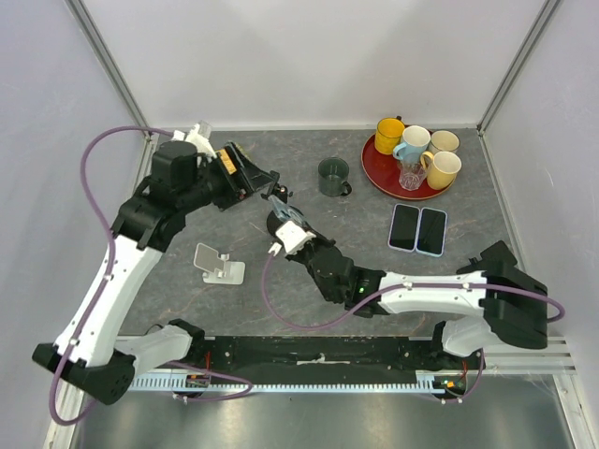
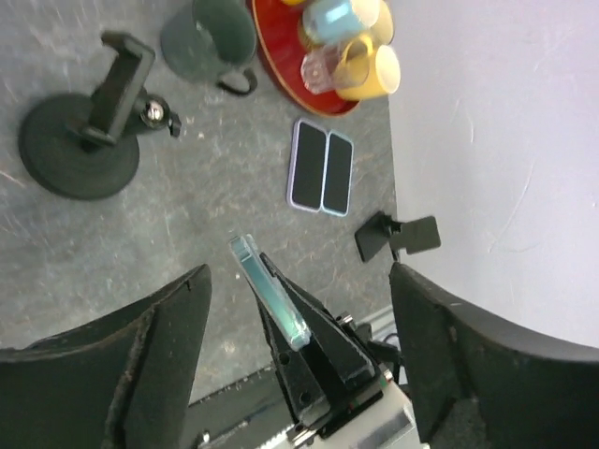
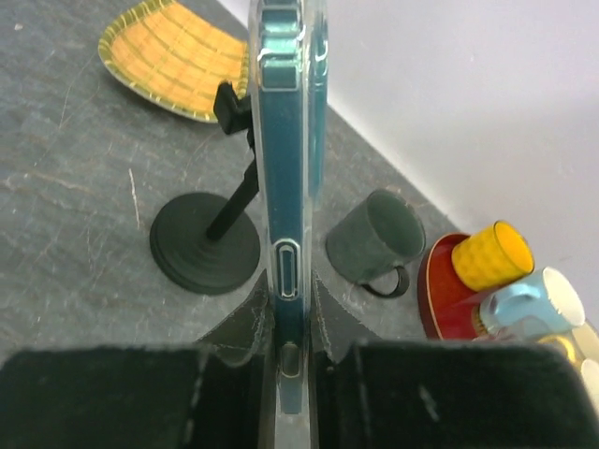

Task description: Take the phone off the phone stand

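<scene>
My right gripper (image 3: pixel 287 309) is shut on a teal phone in a clear case (image 3: pixel 285 140) and holds it edge-up above the table. The phone also shows in the left wrist view (image 2: pixel 271 292) and the top view (image 1: pixel 280 205). The black phone stand (image 2: pixel 80 140) has a round base (image 3: pixel 204 245), and its clamp (image 2: pixel 124 79) is empty. It stands just beyond the held phone. My left gripper (image 2: pixel 295 281) is open and empty, hovering above and behind the stand, with its fingers (image 2: pixel 159 327) spread wide.
A dark green mug (image 1: pixel 332 176) stands right of the stand. A red tray (image 1: pixel 374 173) holds several cups. Two phones (image 1: pixel 417 229) lie flat on the table. A white stand (image 1: pixel 218 264) sits front left. A yellow woven plate (image 3: pixel 178 61) lies behind the black stand.
</scene>
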`<state>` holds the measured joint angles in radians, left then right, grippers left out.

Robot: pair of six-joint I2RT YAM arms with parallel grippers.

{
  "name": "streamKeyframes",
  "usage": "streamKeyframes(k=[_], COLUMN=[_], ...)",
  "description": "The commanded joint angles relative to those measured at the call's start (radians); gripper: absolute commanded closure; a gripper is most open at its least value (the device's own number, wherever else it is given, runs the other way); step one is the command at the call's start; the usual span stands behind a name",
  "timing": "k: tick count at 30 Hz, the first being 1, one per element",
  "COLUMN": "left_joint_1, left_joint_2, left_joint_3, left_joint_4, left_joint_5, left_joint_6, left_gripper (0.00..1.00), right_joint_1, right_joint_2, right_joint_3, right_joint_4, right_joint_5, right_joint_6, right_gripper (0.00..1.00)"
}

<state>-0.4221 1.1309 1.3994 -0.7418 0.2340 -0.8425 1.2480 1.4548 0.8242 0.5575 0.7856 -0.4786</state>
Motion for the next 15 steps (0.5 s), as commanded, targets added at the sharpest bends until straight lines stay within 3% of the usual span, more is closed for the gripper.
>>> streamKeyframes(k=[1, 5, 9, 15], left_joint_1=[0.005, 0.005, 0.005, 0.005], left_joint_2=[-0.120, -0.268, -0.469, -0.618], left_joint_3=[-0.040, -0.161, -0.353, -0.528], left_joint_4=[0.110, 0.191, 0.323, 0.366], left_joint_5=[-0.185, -0.384, -0.482, -0.547], left_joint_6=[0.204, 0.338, 0.462, 0.572], left_gripper=[0.13, 0.08, 0.08, 0.06], right_joint_1=[-0.008, -0.082, -0.211, -0.482], right_joint_2=[-0.114, -0.207, -0.306, -0.312], right_joint_3=[-0.037, -0.083, -0.144, -0.143], right_joint_4=[-0.149, -0.266, -0.352, -0.445], right_joint_5=[0.024, 0.006, -0.084, -0.383], right_joint_6=[0.197, 0.372, 0.536, 0.722], right_gripper=[1.00, 1.00, 1.00, 1.00])
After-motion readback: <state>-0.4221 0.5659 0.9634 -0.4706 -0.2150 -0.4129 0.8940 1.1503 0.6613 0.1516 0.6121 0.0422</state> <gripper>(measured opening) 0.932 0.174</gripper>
